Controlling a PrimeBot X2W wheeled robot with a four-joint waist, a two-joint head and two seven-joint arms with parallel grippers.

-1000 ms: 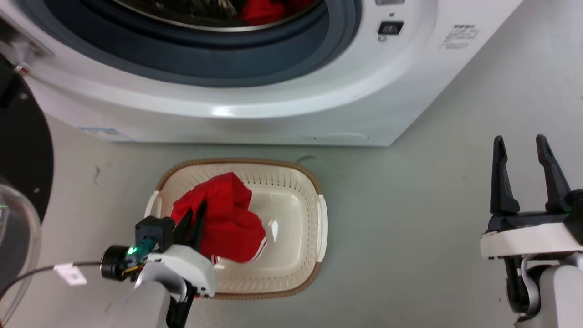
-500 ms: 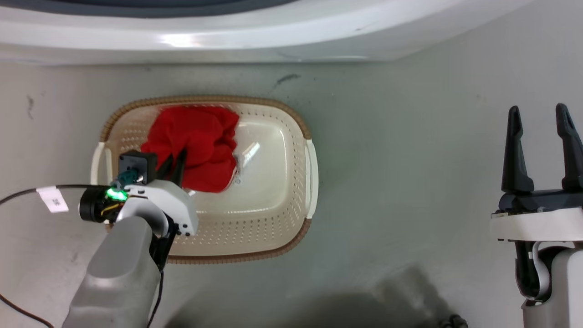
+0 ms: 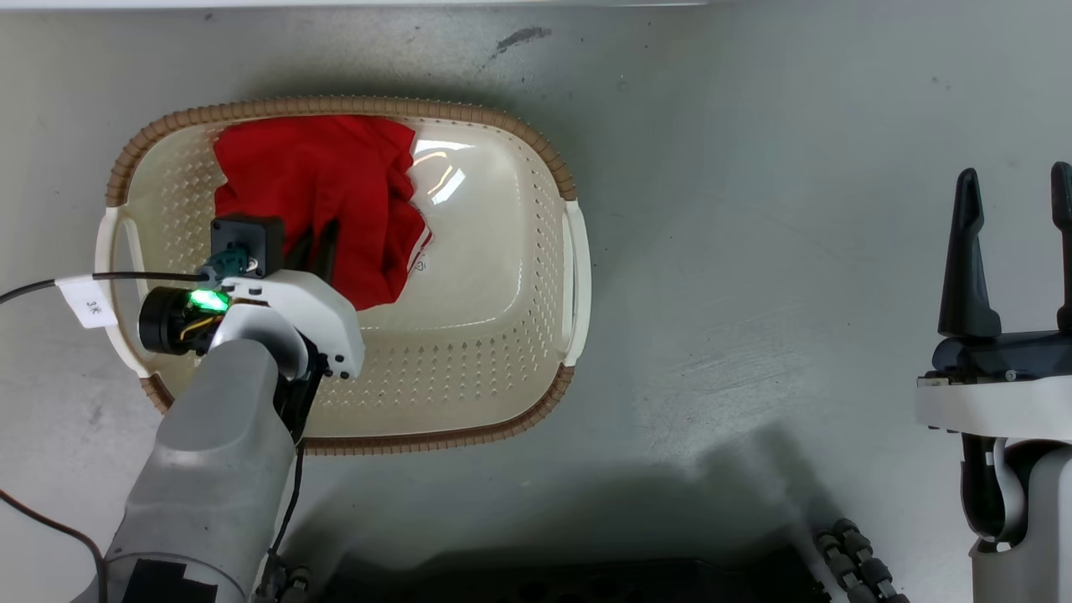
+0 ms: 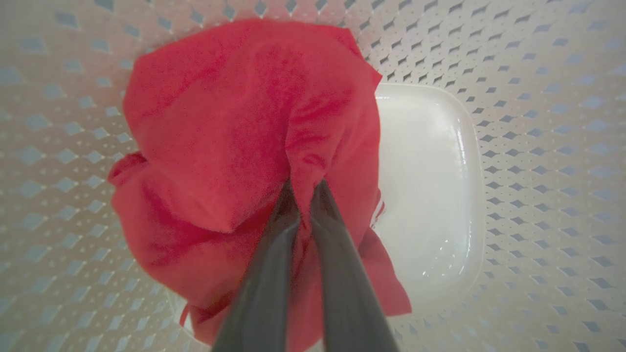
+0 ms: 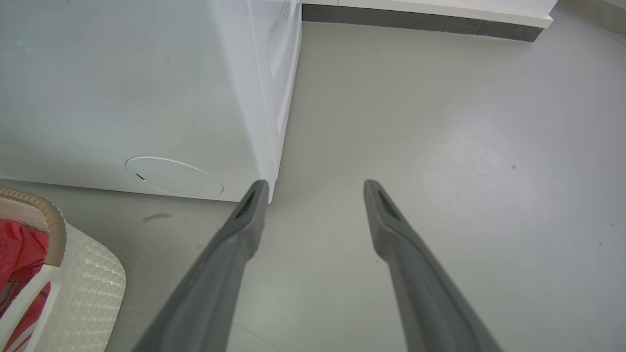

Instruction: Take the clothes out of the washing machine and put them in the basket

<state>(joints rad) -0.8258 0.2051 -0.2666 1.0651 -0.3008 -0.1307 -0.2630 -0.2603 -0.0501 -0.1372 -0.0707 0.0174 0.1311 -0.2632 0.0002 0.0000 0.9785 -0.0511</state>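
Observation:
A bright red garment [image 3: 335,193] lies bunched in the far left part of the cream basket [image 3: 502,243]. My left gripper [image 3: 314,243] reaches down into the basket and is shut on a fold of that red garment [image 4: 234,127]; the left wrist view has both fingers [image 4: 274,254] pinching the cloth. Over bare floor at the right, my right gripper [image 3: 1017,188] hangs open with nothing between its fingers [image 5: 244,215]. The washing machine [image 5: 146,88] shows as a white lower front panel and side; its porthole is out of view.
Grey floor [image 3: 754,251] surrounds the basket [image 5: 73,274]. A dark scuff [image 3: 519,38] marks the floor beyond the basket. A black cable [image 3: 126,275] with a white tag runs off left from my left wrist. A white panel with a dark grey strip below it stands at the far edge.
The head camera has tilted down, so the washer has slid out at the top. My left gripper has gone lower into the basket with the red garment, which now rests there. The right gripper stays open.

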